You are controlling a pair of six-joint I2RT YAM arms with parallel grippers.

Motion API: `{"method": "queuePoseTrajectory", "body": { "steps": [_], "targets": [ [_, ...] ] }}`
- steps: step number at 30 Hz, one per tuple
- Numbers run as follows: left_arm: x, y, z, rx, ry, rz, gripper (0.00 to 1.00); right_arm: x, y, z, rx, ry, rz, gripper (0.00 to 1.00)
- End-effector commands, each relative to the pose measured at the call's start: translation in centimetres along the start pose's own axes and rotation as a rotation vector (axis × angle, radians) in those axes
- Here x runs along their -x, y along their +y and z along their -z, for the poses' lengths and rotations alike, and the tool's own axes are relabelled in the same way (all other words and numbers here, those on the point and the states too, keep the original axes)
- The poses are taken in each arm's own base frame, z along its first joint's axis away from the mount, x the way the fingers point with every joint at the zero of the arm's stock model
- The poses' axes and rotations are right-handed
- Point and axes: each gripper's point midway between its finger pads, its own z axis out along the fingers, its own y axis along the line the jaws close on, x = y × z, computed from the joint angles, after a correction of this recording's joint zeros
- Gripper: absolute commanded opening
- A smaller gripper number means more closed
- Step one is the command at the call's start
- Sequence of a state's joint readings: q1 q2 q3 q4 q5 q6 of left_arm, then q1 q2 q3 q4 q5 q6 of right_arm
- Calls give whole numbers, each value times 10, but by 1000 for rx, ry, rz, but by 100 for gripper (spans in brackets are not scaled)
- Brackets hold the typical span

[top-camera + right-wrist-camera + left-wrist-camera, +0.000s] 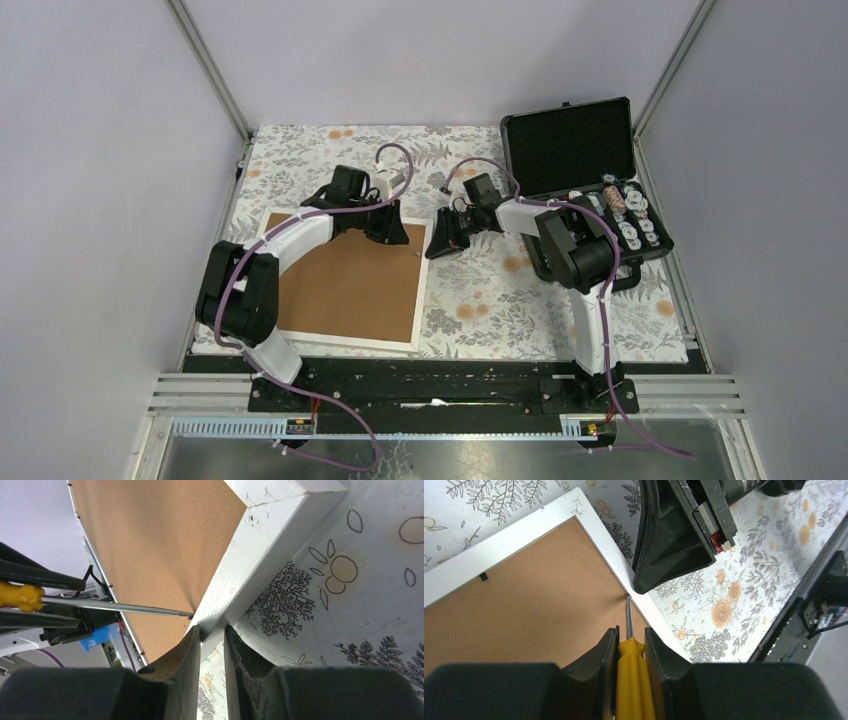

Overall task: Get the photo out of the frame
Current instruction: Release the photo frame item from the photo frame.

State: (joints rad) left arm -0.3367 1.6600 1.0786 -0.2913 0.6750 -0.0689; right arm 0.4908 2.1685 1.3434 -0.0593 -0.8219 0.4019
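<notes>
The frame (330,340) lies face down at the left of the table, its brown fibreboard back (345,285) up inside a thin white border. The photo is hidden under that back. My left gripper (630,640) is shut on a yellow-handled screwdriver (633,680), and the tip of its shaft (628,602) touches the seam where the brown back meets the frame's right border. My right gripper (212,632) is shut on the frame's white right edge (260,550), one finger on each side of it, close to the screwdriver tip (187,613). In the top view both grippers (395,235) (438,245) meet at the frame's far right side.
An open black foam-lined case (590,180) stands at the back right, with several small round things in its near half. A floral cloth (500,300) covers the table. Grey walls and metal posts close in both sides.
</notes>
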Motion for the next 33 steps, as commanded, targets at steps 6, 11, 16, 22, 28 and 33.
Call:
{"method": "queuePoseTrajectory", "body": {
  "steps": [6,11,16,22,28,33],
  "targets": [
    [-22,-99,-16,-259,108,-141,0,-3,-14,-23,-63,0,26,26],
    [-32,-109,-22,-252,134,-184,0,-3,-15,-24,-65,0,20,26],
    [-35,-118,-25,-283,156,-212,0,-4,-16,-24,-69,2,11,27],
    [-39,-125,-29,-316,187,-293,0,-4,-16,-24,-73,-3,11,28],
    [-37,-116,-24,-281,225,-328,0,0,-13,-18,-68,-11,24,32],
    [12,-65,23,-232,83,-156,0,21,-14,20,-94,-64,82,46]
  ]
}}
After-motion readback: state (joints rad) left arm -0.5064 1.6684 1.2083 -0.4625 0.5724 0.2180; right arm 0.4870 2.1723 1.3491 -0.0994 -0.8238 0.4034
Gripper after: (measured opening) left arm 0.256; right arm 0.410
